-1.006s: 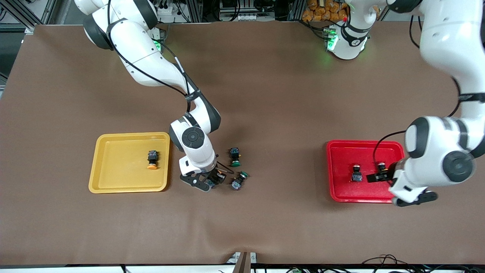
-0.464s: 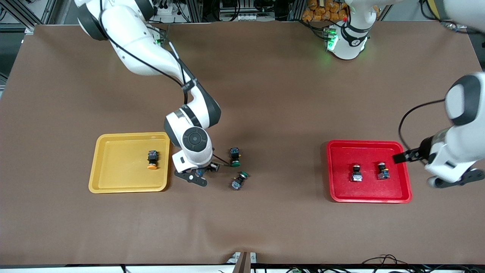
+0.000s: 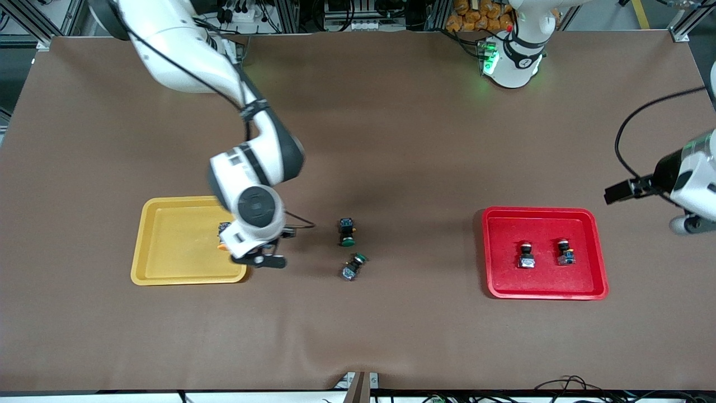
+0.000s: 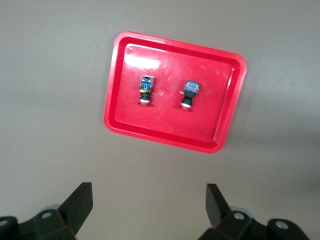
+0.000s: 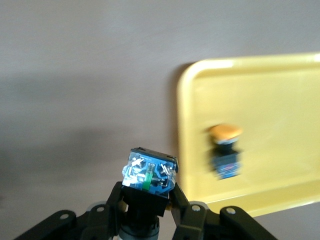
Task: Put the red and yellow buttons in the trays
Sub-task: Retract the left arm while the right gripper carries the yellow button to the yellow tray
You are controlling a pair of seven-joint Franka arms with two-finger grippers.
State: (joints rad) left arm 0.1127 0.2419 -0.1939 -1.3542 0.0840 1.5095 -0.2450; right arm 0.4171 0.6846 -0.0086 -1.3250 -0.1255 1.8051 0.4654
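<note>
My right gripper (image 3: pixel 259 256) hangs over the yellow tray's (image 3: pixel 168 252) rim nearest the green switches. It is shut on a button (image 5: pixel 150 172) whose bluish base faces the wrist camera; the cap is hidden. One yellow-capped button (image 5: pixel 225 147) lies in the yellow tray (image 5: pixel 280 95), half hidden by the hand in the front view (image 3: pixel 224 230). Two red-capped buttons (image 3: pixel 526 257) (image 3: pixel 565 253) lie side by side in the red tray (image 3: pixel 503 268). My left gripper (image 4: pixel 147 202) is open and holds nothing, high over the cloth at the left arm's end (image 3: pixel 621 191), with the red tray (image 4: pixel 165 135) in its view.
Two green-capped switches (image 3: pixel 347 232) (image 3: pixel 353 266) lie on the brown cloth between the trays, closer to the yellow one. The right arm's forearm slants down over the table from its base. The cloth's front edge is straight.
The right gripper rose from beside the green switches with the button and swung to the yellow tray's edge. The left gripper drew back from the red tray and rose.
</note>
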